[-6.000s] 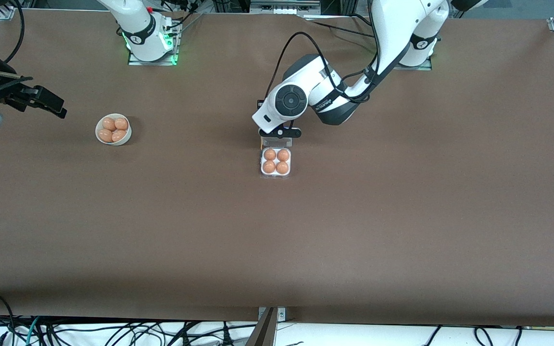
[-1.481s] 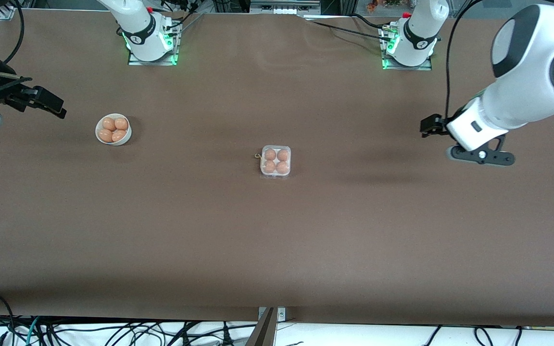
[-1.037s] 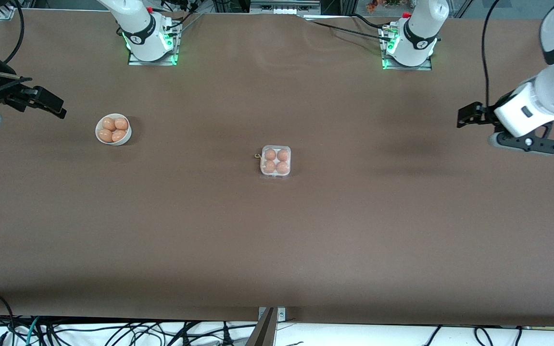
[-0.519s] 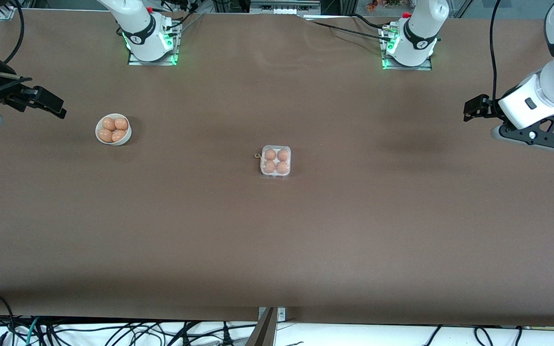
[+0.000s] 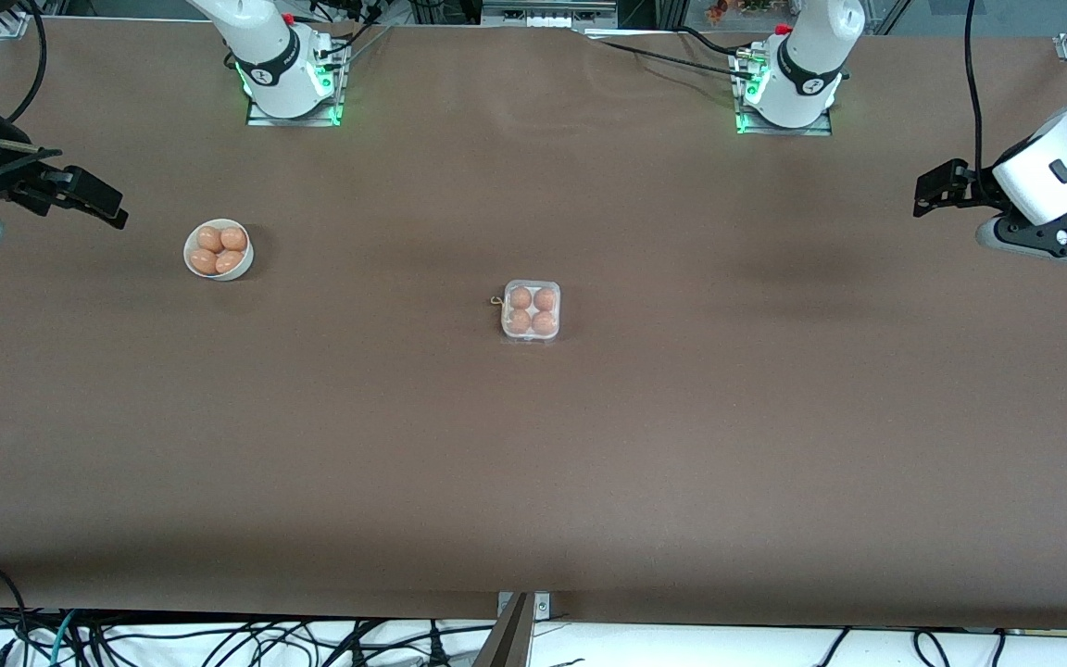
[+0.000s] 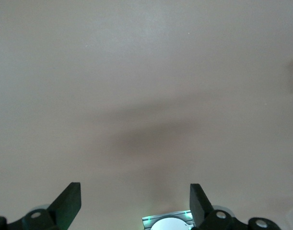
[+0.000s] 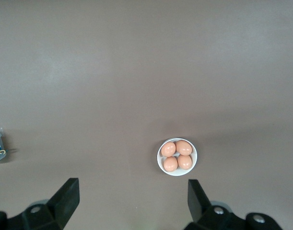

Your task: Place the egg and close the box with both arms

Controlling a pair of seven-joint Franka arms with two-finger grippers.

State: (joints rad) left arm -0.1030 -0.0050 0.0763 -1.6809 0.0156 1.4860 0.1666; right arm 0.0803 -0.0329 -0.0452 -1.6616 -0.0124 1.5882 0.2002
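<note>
The right gripper [image 7: 129,201] hangs over the tabletop [image 5: 533,463] at the right arm's end, jaws apart and empty. A white bowl [image 5: 219,249] beside it holds four orange-brown eggs. The box [image 5: 531,312], landmark at mid-tabletop, is a small square clear-plastic carton, lid down over four orange-brown eggs. No writing is legible. The left gripper [image 6: 135,201] hangs at the left arm's end, jaws apart, empty.
</note>
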